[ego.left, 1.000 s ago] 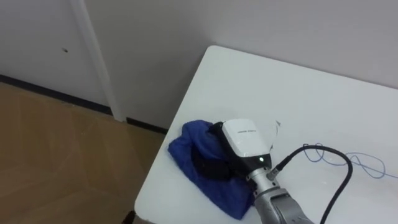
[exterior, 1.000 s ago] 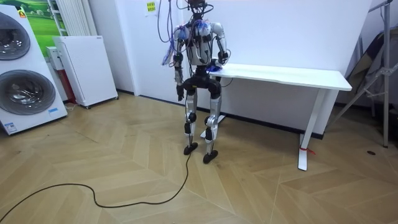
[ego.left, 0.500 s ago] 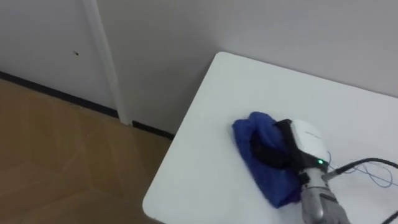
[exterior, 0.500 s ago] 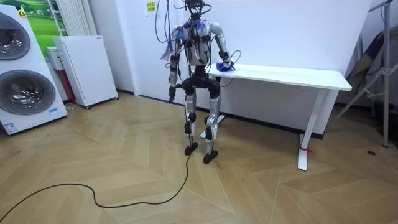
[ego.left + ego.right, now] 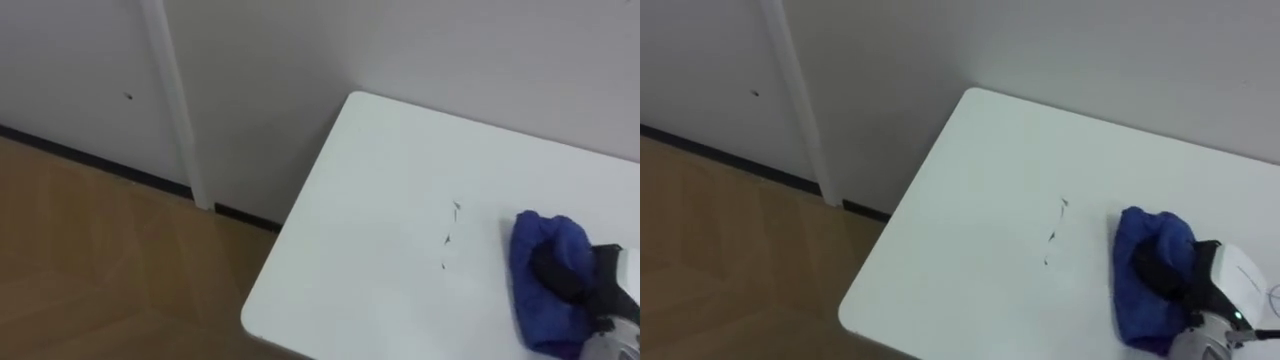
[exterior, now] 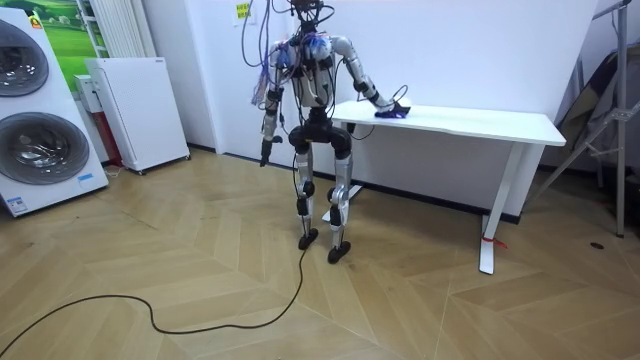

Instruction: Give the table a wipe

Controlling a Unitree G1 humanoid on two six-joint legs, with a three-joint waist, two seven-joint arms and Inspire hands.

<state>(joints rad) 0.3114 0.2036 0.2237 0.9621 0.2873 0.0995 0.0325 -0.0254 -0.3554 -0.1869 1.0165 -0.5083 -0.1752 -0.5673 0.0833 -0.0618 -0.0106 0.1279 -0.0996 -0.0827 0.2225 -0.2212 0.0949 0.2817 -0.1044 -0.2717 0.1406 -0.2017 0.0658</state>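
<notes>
Crumpled blue cloth [image 5: 1135, 300] lying soft on smooth white tabletop [image 5: 970, 200], just right of faint dark marks [image 5: 1050, 238]; pressed under right hand [image 5: 1230, 282], dark fingers [image 5: 1155, 270] sunk in folds, grip impossible to tell. Rounded tabletop corner against plain pale wall [image 5: 1090, 50]; herringbone wood floor [image 5: 720, 250] below.

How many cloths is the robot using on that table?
1: a blue crumpled cloth, held by the right hand on the white table, right of some small dark marks. The left hand hangs at the robot's side.

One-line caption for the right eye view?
Right hand on a blue cloth atop the white table, right of small dark marks.
</notes>
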